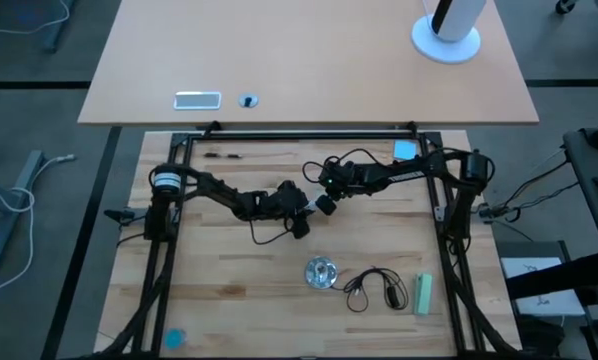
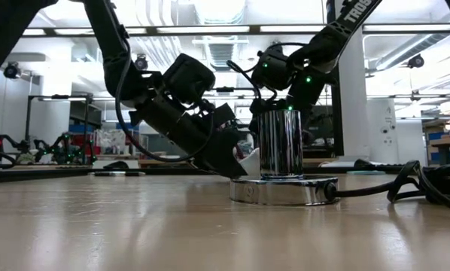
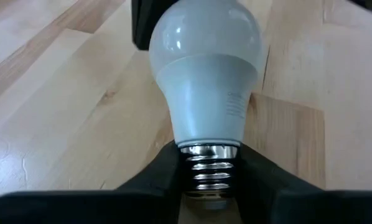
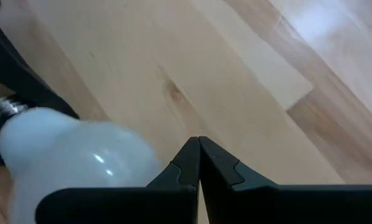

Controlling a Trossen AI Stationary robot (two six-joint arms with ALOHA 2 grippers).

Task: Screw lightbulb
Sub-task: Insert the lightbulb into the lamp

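Observation:
The white frosted lightbulb is in my left gripper, which is shut on its silvery screw base near the middle of the table. My right gripper is shut and empty, right beside the bulb's round end; I cannot tell whether it touches the glass. The round silver socket stands on its flat base at the near middle of the table, apart from both grippers, with its black cord trailing to the right. In the low view, the bulb shows just behind the socket's upright tube. My left gripper pinches the bulb's screw base between its two fingers, one on each side of the threads. The fingers slant down toward the table and lie along the bulb's length. The bulb points away from the gripper, round end foremost, low over the wood.
A pale green block lies at the near right, beside the cord. A blue patch sits at the far right by the frame. The near left of the wooden table has a small round blue patch.

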